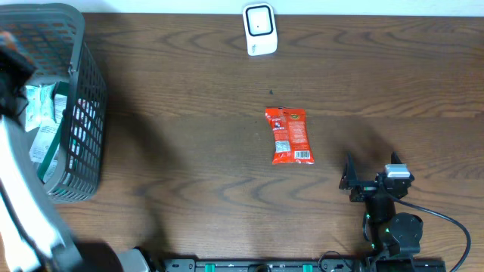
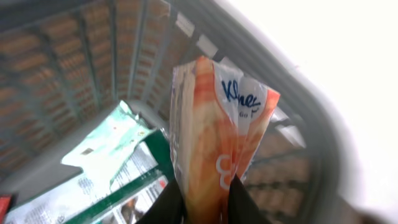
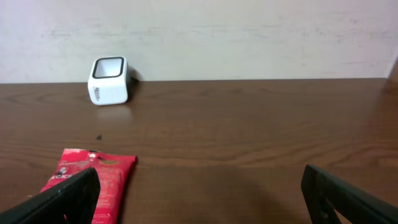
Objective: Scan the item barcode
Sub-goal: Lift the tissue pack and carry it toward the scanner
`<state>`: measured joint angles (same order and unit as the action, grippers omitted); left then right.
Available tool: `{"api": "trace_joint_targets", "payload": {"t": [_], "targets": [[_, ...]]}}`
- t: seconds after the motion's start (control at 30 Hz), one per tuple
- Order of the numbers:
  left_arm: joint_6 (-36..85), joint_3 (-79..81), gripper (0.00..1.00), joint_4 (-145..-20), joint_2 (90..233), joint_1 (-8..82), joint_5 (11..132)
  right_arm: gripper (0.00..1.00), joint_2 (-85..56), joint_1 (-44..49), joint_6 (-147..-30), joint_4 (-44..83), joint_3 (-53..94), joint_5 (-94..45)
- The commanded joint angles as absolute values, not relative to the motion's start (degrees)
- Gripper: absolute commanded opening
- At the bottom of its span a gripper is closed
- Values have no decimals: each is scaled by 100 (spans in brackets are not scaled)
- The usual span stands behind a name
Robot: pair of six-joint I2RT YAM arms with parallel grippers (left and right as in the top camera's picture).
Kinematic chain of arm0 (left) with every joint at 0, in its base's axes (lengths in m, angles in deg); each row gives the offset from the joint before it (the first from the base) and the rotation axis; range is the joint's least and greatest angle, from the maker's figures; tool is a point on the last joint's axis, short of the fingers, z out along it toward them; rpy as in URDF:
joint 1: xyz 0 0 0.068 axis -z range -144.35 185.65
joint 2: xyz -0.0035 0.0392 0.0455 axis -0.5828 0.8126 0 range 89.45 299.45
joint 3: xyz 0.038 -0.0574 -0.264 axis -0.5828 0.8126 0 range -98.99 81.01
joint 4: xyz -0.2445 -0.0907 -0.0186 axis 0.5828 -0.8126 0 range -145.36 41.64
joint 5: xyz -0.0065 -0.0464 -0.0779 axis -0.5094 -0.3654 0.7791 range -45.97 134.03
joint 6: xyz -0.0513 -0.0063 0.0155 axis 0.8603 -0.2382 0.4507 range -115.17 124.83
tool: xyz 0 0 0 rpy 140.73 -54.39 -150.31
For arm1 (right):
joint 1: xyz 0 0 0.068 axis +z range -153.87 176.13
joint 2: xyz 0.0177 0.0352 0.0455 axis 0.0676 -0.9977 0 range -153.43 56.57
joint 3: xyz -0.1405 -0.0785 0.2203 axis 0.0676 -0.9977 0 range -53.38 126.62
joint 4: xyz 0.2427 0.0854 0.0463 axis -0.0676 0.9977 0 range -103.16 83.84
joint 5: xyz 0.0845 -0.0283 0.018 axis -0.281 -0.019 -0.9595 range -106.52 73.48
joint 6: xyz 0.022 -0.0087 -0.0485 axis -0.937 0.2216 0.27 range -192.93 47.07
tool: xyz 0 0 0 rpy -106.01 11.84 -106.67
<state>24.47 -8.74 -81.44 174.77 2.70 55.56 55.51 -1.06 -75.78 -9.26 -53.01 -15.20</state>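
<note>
From overhead, nothing has been scanned yet as far as I can judge: the white, rounded box of the scanner sits on the wood-grain table, far ahead of my right fingers, which stand apart and empty. A flat, glossy red packet lies between them and the scanner. My left arm is a white blur over the grey lattice basket.

At the left wrist, my left fingers are clamped on a soft, crinkly orange-and-white tissue pack, held above the basket's ribbed plastic wall. Green-and-white pouches lie below. It has yet to be carried to the scanner.

At the right wrist, the red packet lies just beside my right hand's left finger.
</note>
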Motion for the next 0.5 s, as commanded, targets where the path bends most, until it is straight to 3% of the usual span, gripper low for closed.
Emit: {"api": "trace_joint_targets", "payload": {"t": [0.0, 0.2, 0.27, 0.47], "targets": [[2807, -901, 7, -8791, 16633, 358, 5501, 99, 5575, -148, -7672, -906, -5306, -1463], [2090, -855, 8, -10518, 15752, 1284, 7529, 99, 5575, -148, -7674, -906, -5306, -1463], [1701, -671, 7, -11005, 15767, 2073, 8032, 99, 5575, -148, -7674, -906, -5306, -1463], [1634, 374, 7, -10601, 16023, 3802, 8115, 99, 5575, -148, -7674, -906, -5306, -1463]]}}
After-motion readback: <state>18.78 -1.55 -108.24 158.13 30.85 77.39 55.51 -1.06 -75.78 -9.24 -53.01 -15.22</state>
